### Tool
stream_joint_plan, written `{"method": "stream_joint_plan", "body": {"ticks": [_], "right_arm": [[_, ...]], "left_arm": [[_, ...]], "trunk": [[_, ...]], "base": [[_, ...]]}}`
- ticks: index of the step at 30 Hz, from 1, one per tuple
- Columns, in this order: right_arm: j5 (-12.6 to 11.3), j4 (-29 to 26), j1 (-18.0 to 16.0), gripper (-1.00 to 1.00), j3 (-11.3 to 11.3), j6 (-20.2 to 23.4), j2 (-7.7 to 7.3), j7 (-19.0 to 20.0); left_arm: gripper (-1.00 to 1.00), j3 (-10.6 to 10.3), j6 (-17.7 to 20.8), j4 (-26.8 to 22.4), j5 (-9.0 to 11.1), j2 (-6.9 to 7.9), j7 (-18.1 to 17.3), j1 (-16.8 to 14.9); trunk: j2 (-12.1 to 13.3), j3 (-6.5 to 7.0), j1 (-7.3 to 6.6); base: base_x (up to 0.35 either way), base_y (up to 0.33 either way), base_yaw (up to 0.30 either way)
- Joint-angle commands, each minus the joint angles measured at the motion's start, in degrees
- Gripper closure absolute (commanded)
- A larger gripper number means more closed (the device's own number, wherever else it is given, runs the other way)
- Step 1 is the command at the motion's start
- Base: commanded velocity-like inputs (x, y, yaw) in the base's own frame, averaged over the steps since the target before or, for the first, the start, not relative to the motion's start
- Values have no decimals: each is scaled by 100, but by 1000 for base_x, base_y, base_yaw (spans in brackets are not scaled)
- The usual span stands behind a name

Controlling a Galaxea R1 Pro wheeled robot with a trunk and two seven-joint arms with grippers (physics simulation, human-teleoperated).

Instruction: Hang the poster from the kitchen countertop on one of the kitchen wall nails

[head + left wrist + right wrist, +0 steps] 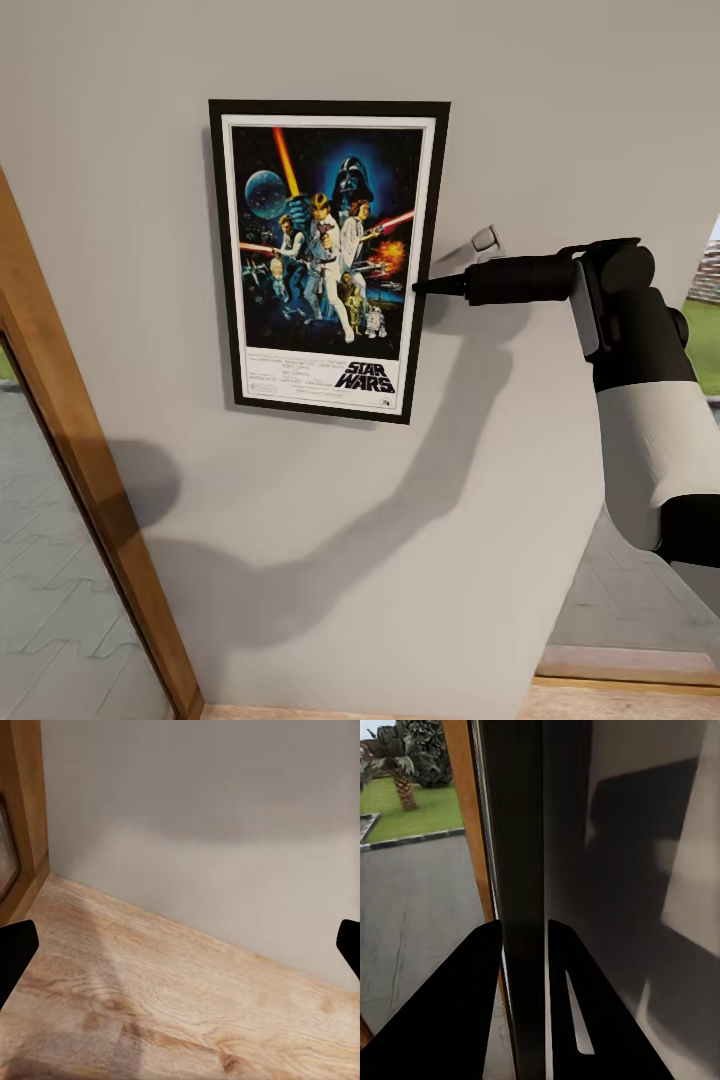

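Poster (pixel 325 258) flat against wall (pixel 540 120); my right gripper (pixel 425 286) clamped on its edge. Left gripper (pixel 180 949) apart. Release left.

Left wrist view: a pale grey wall (pixel 210 817) takes up the upper part of the frame, with a soft shadow band across its middle. Below it, a light wood-grain floor (pixel 165 1005) meets the wall along a diagonal running from left to lower right. A wooden frame (pixel 21 810) stands at the upper left. The left gripper (pixel 180 949) has dark fingertips (pixel 15 949) at the left and right edges, set wide apart.
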Motion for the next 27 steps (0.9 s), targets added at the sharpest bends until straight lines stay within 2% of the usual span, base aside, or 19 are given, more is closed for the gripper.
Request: {"method": "stream_joint_plan", "body": {"ticks": [1, 27], "right_arm": [[-5, 0, -3, 100, 6, 61, -4, 22], [-5, -6, -3, 100, 6, 61, -12, 22]], "left_arm": [[-100, -49, -22, 8, 51, 1, -17, -3], [-100, -49, -31, 8, 60, 43, -17, -3]], "trunk": [[-4, -3, 2], [-4, -3, 2]], "base": [[0, 2, 0], [0, -32, 0]]}}
